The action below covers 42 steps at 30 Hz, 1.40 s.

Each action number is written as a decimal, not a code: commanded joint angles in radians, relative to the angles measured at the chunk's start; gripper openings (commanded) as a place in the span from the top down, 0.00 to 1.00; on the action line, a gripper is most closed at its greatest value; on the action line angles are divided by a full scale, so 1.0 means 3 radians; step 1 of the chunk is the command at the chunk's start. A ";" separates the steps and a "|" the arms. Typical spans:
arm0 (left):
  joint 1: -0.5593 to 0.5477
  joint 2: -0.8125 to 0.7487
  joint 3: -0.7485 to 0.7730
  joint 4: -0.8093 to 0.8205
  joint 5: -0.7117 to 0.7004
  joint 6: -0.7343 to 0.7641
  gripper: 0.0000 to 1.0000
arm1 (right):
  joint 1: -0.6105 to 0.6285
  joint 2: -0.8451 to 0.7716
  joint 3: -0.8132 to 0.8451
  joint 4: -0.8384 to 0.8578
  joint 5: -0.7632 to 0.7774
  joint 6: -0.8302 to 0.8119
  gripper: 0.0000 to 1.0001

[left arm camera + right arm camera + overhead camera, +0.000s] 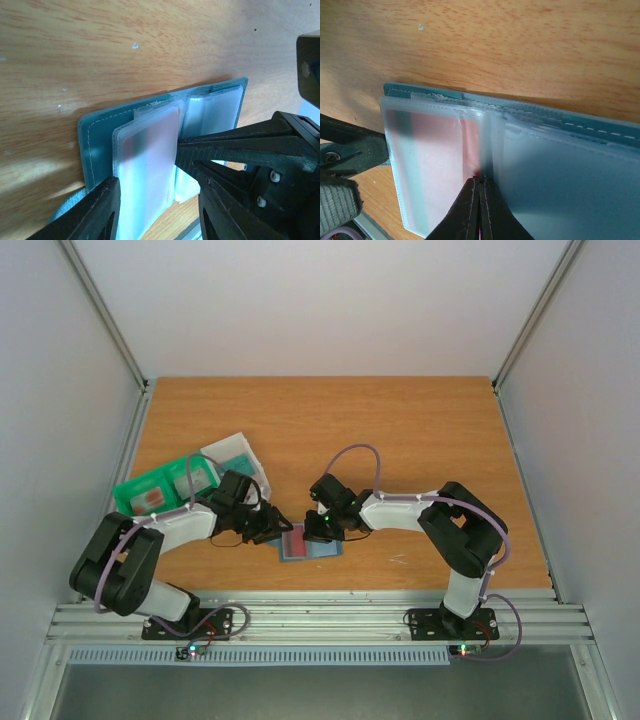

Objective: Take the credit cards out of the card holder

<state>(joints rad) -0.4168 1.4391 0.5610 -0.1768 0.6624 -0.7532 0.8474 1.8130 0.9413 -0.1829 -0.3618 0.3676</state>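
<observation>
— Holder (95, 140)?
— Slate-blue, pale stitching along the edge; frosted whitish sleeves (150, 165).
— Card (440, 150) inside?
— Reddish-pink, dulled through the sleeve.
— Table (400, 430)?
— Orange-brown wood grain. Green tray (150, 485) near the left edge.

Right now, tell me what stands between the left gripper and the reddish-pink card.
A frosted plastic sleeve of the card holder covers the reddish-pink card. The left gripper straddles that sleeve with open jaws, not the bare card. The right gripper, shut, sits at the fold beside it.
</observation>
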 commanded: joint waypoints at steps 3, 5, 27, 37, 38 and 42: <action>-0.0012 0.0103 -0.0015 0.0317 0.0102 -0.0067 0.56 | 0.0023 0.0146 -0.0111 -0.0142 0.0175 0.0033 0.99; -0.0012 0.0081 -0.0019 0.0355 0.0110 -0.0095 0.57 | 0.0023 0.0153 -0.0111 -0.0139 0.0171 0.0032 0.99; -0.0012 -0.0140 -0.0097 0.0132 -0.0065 -0.0152 0.58 | 0.0028 -0.0245 -0.0076 -0.0142 0.0050 0.0053 0.90; -0.0012 -0.0108 -0.0109 0.0124 -0.0070 -0.0098 0.58 | 0.0076 -0.0374 -0.0034 -0.0163 0.0118 0.0097 0.88; -0.0012 -0.0096 -0.0114 0.0132 -0.0074 -0.0105 0.58 | 0.0082 -0.0381 -0.0008 -0.0198 0.0125 0.0092 0.88; -0.0012 -0.0054 -0.0130 0.0174 -0.0064 -0.0125 0.58 | 0.0113 -0.0356 0.0068 -0.0297 0.0188 0.0057 0.86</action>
<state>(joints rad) -0.4168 1.4097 0.5331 -0.1505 0.6464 -0.7998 0.8658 1.7245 0.9203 -0.2356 -0.3405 0.3870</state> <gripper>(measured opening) 0.423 0.131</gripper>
